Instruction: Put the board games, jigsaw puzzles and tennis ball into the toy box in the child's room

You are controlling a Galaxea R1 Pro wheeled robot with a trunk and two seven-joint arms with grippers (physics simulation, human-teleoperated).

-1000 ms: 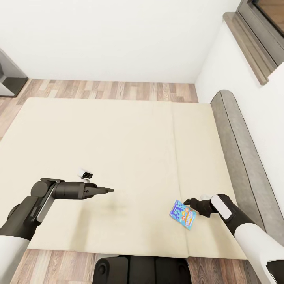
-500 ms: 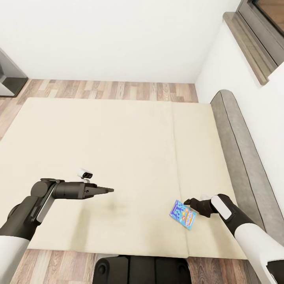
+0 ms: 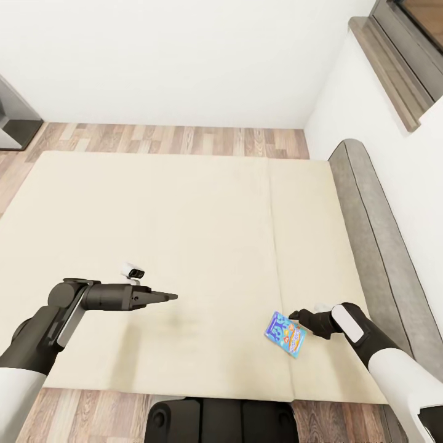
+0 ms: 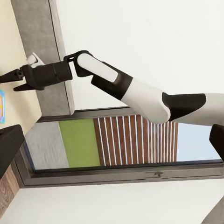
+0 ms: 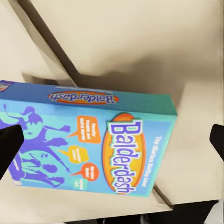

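A small blue board game (image 3: 286,334) reading "Balderdash" lies flat on the beige mattress of the bed (image 3: 184,234), near its front right corner by the seam. My right gripper (image 3: 295,316) hovers just beside the box's far right edge, open. In the right wrist view the box (image 5: 93,149) sits between the two widely spread fingers without touching them. My left gripper (image 3: 172,297) hangs over the front left of the mattress, open and holding nothing. The left wrist view looks across at the right arm and its gripper (image 4: 7,80).
The grey headboard (image 3: 375,246) runs along the bed's right side against a white wall with a window (image 3: 400,55). Wooden floor (image 3: 172,140) lies beyond the bed. A dark piece of furniture (image 3: 15,123) stands at far left. My base (image 3: 215,421) touches the bed's near edge.
My right gripper has drawn back a little to the right from the blue box. The box and the left arm have not moved.
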